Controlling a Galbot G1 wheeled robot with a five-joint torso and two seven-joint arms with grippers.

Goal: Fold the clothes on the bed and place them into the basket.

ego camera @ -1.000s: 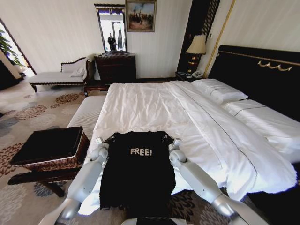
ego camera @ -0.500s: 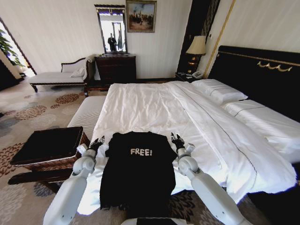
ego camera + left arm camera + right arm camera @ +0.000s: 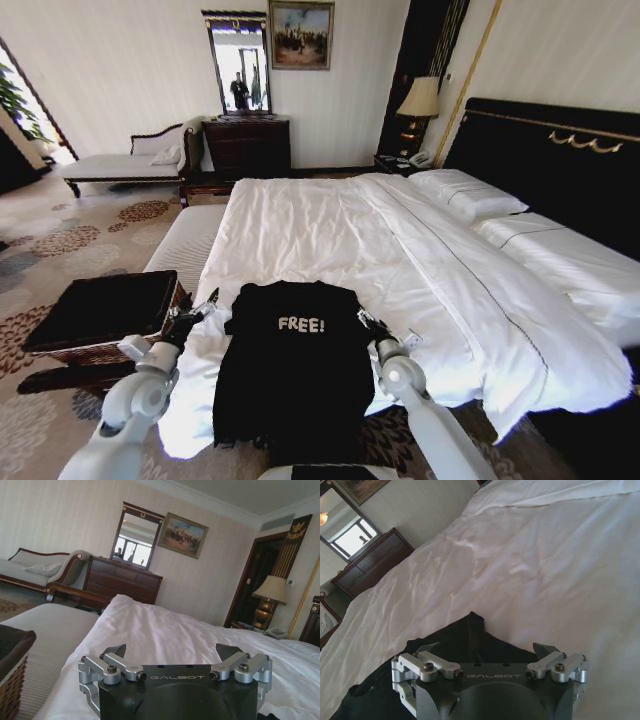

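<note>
- While lying flat at the near edge of the very large bed with white duvet [image 3: 330,225], black short-sleeved T-shirt with white "FREE!" lettering [image 3: 297,370], spread front-up, collar toward the far wall, lower hem hanging over the mattress edge.
- Just beside the shirt's left sleeve, left gripper [image 3: 187,317], fingers spread apart, gripping nothing, raised well off the duvet.
- In the left wrist view, same gripper [image 3: 171,652] with jaws wide, pointing along the white duvet [image 3: 165,635] toward a dark wooden dresser [image 3: 121,581], a mirror and a framed painting.
- Just beside the shirt's right sleeve, right gripper [image 3: 372,325], fingers likewise apart and empty.
- In the right wrist view, right gripper [image 3: 487,651] hovering over the black sleeve edge [image 3: 445,645], white duvet [image 3: 535,580] beyond, no fabric between the jaws.
- Off the bed's left side, rectangular brown woven wicker basket with black lining [image 3: 105,315] on a low dark wooden stand, near the left gripper but apart from it; corner of it [image 3: 12,675] at the edge of the left wrist view.
- Between basket and bed, pale striped upholstered bench [image 3: 185,245], alongside the mattress.
- On the right, tall black headboard with gold trim [image 3: 550,160], white pillows [image 3: 465,192] against it.
</note>
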